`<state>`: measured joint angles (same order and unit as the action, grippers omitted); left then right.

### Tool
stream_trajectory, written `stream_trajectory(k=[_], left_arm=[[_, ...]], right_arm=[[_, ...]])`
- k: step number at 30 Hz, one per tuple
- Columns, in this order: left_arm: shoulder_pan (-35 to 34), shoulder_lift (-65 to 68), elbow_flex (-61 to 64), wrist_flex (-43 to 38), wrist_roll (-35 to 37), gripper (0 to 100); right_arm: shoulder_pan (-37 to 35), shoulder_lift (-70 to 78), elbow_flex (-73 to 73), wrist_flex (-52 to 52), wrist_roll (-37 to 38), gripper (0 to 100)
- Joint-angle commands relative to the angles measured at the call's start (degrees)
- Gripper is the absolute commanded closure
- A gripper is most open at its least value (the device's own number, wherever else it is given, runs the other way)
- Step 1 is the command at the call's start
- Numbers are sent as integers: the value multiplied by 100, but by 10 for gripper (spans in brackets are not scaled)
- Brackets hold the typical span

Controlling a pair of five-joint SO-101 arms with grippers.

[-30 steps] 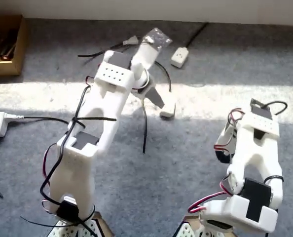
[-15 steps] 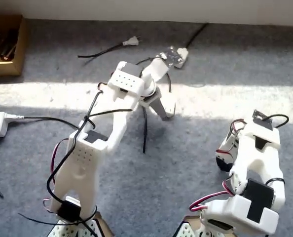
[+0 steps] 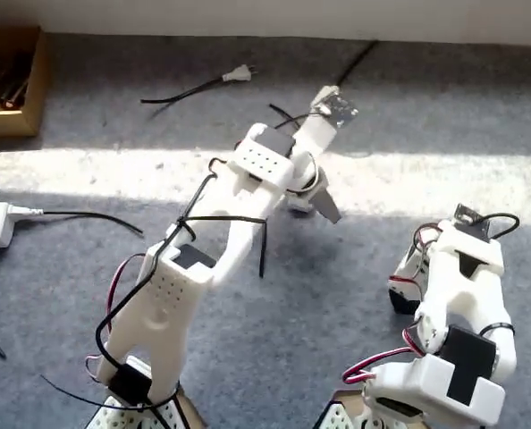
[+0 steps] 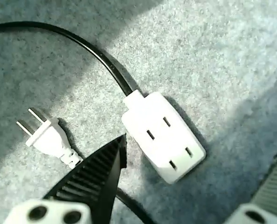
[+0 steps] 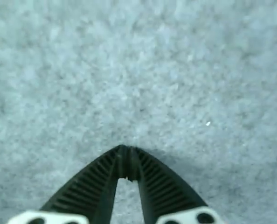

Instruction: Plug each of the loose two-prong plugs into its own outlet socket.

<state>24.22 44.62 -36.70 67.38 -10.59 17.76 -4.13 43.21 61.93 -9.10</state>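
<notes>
Toward the worktop's (image 3: 444,107) far edge, my open, empty left hand (image 3: 312,202) hovered over the white plastic outlet block, just beside the small white two-prong plug (image 4: 47,138); gripping that block came next, I judged.

Plug (image 4: 47,137) just beside outlet socket (image 4: 164,142), not touching; second plug (image 3: 237,74) well behind.

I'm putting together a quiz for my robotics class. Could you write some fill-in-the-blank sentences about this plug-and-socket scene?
1. The loose white plug lying beside the outlet socket has ___ prongs.
2. The cord running into the outlet socket is ___ in colour.
3. The right gripper hangs over the grey carpet with its fingers ___.
4. The left gripper, above the outlet socket, is ___.

Missing words: two; black; shut; open.
</notes>
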Motion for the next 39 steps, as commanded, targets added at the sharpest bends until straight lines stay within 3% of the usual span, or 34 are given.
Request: stream_trajectory(k=[1,4,11,13,20,23,27,32,39], left_arm=[[92,-75,-163,-35,668,558],[92,-66,-145,-26,695,579],[75,382,-22,-35,651,890],[48,514,-22,-26,607,934],[40,391,-330,1011,44,959],[92,75,-734,1987,-62,961],[189,-523,-1174,3587,-862,961],[136,-2141,66,3552,-1116,944],[1077,-5393,2941,3543,-1644,944]], right_arm=[[31,-215,-4,-171,62,992],[31,-215,-4,-163,62,992],[31,-215,-4,-136,62,992],[40,-215,-4,-136,62,992],[13,-215,-4,-154,62,992],[48,-215,-4,-163,62,992],[57,-207,-4,-171,62,992],[154,-198,4,-268,53,992],[444,-198,4,-497,35,992]])
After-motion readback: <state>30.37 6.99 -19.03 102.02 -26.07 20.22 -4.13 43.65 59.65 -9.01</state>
